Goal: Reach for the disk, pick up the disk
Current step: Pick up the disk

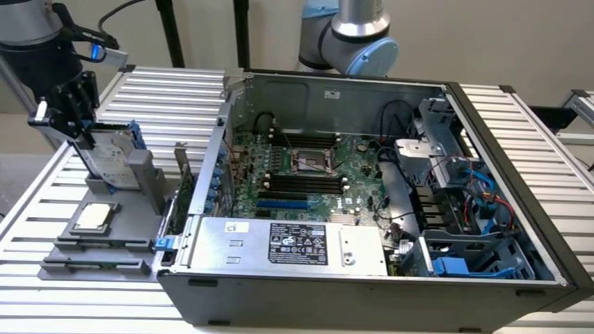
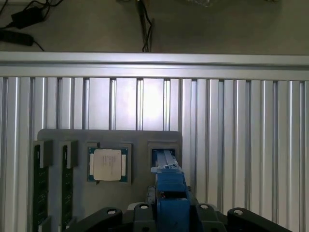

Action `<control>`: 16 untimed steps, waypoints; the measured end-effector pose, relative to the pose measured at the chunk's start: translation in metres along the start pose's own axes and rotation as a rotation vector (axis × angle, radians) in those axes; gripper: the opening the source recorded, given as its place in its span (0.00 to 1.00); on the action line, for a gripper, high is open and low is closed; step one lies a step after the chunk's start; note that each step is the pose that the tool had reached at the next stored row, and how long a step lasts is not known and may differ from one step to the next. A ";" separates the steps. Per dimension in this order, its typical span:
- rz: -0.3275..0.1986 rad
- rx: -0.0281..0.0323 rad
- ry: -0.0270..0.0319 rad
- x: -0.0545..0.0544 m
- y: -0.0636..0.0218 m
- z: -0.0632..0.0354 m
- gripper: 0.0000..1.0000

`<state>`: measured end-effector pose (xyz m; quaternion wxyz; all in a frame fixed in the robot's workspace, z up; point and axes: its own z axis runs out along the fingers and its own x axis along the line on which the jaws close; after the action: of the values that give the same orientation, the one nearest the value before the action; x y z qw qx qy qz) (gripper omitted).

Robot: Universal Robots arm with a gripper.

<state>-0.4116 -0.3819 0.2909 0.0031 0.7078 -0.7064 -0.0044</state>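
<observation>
The exterior view stands off the arm, raised, looking down at a slant over the slatted worktop (image 1: 37,209). An open computer case (image 1: 371,303) takes the middle, and the grey tray (image 1: 139,195) sits just beside it, toward the exterior view's left. The wrist view hangs close above that tray (image 2: 140,164), facing down across it to the worktop's edge rail and the floor beyond. Both views share the tray — its chip (image 1: 94,217) (image 2: 108,164) and the upright disk (image 1: 113,161) (image 2: 169,183).

Disk (image 2: 170,188) is seen edge-on, standing in a slot of the grey tray (image 2: 140,137), with the gripper (image 2: 166,215) placed right at its blue caddy. Chip (image 2: 107,164) is seated in the neighbouring recess; two memory sticks (image 2: 41,193) are slotted beyond it. Tray is set on the slatted table (image 2: 241,145).
</observation>
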 end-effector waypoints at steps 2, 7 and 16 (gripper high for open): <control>0.000 0.0001 -0.0001 0.000 0.0000 -0.0004 0.33; 0.000 0.0002 -0.0002 0.000 0.0001 -0.0100 0.33; 0.000 0.0001 -0.0014 0.000 0.0005 -0.0456 0.33</control>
<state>-0.4115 -0.3819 0.3364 0.0026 0.7078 -0.7064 -0.0048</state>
